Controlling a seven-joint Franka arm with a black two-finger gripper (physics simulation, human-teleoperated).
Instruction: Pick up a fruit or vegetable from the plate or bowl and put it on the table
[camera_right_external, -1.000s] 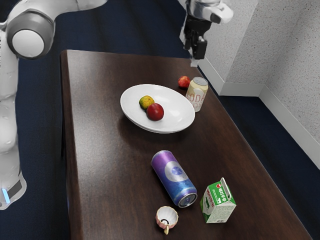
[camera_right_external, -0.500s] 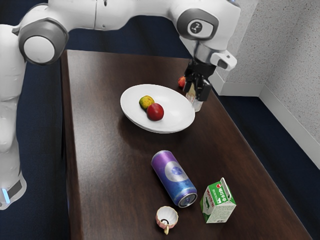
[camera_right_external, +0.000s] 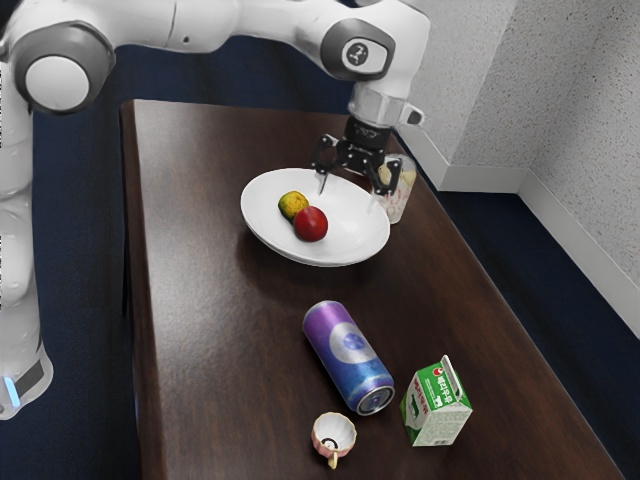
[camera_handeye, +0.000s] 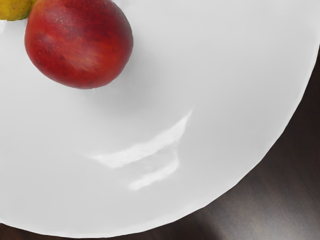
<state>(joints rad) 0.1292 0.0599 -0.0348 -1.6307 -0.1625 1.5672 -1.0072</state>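
Since the earlier frame, gripper has shifted in from the soda can beyond the plate's rim to over the near-can part of the plate; its fingers now stand spread. Exterior view: fingers well apart, nothing between them, probably to leave room to straddle a fruit. Red fruit and yellow-green fruit both sit inside the plate, close against each other, likely gathered there by its dip. None lifted yet. Off the plate, towards the exterior view's bottom, a purple-blue can lies on its side on the table, with carton and cup farther out; bare tabletop between these and the plate looks a fair set-down spot. Wrist view: red fruit on the plate's inner surface, off-centre beneath the hand, yellow-green fruit beside it. Judged: still approaching; the hand wants shifting inward over the red fruit, then lowering. Risk: neighbour fruit may crowd one finger, or the round skin may roll.
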